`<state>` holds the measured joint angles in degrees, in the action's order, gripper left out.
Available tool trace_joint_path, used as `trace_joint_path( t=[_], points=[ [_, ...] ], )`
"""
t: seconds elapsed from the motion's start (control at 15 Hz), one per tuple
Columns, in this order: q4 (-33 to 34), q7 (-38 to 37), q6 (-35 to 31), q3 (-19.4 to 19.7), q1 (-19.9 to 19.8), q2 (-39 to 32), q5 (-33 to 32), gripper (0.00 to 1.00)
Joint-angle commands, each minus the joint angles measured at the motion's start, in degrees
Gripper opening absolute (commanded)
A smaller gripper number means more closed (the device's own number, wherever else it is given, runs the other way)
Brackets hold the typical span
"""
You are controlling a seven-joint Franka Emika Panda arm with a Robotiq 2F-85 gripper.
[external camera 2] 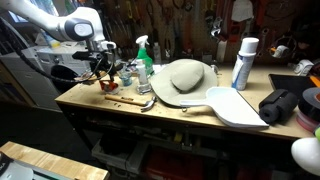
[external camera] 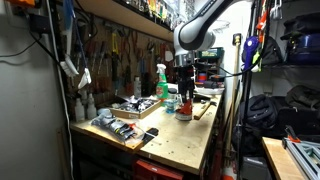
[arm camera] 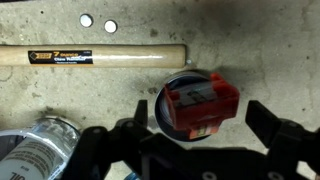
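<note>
My gripper point(arm camera: 201, 112) is open, its two black fingers on either side of a red box-shaped object point(arm camera: 200, 103) that rests on a round tin point(arm camera: 163, 118) on the workbench. In the wrist view the fingers stand apart from the red object and do not touch it. In both exterior views the gripper point(external camera: 184, 84) point(external camera 2: 106, 68) hangs just above the red object point(external camera: 184, 108) point(external camera 2: 109, 86), near the bench's end. A wooden hammer handle point(arm camera: 95, 57) lies just beyond the tin.
A labelled can point(arm camera: 35, 152) lies to one side of the gripper. A green spray bottle point(external camera 2: 144, 60) point(external camera: 161, 83), a tan wide-brimmed hat point(external camera 2: 186, 78), a white can point(external camera 2: 243, 62), a white scoop point(external camera 2: 238, 106) and tool trays point(external camera: 126, 129) crowd the bench.
</note>
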<state>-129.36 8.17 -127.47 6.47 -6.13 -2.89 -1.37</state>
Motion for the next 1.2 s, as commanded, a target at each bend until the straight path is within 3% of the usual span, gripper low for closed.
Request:
trace_joint_path(
  t=[0.0, 0.27, 0.4, 0.93, 1.13],
  points=[
    [1.14, 2.17, 2.79, 0.13, -0.6, -1.47, 0.25, 0.85],
    [0.88, 2.38, 3.43, -0.05, -0.65, -1.74, 0.89, 0.52],
    [1.28, 3.34, 4.43, -0.01, -0.8, -1.57, 1.35, 0.42],
    [6.52, 7.72, 17.72, 1.17, -2.02, 6.71, 3.75, 0.42],
    [3.88, 8.93, 22.59, 0.6, -0.73, 11.94, 5.2, 0.42]
  ],
)
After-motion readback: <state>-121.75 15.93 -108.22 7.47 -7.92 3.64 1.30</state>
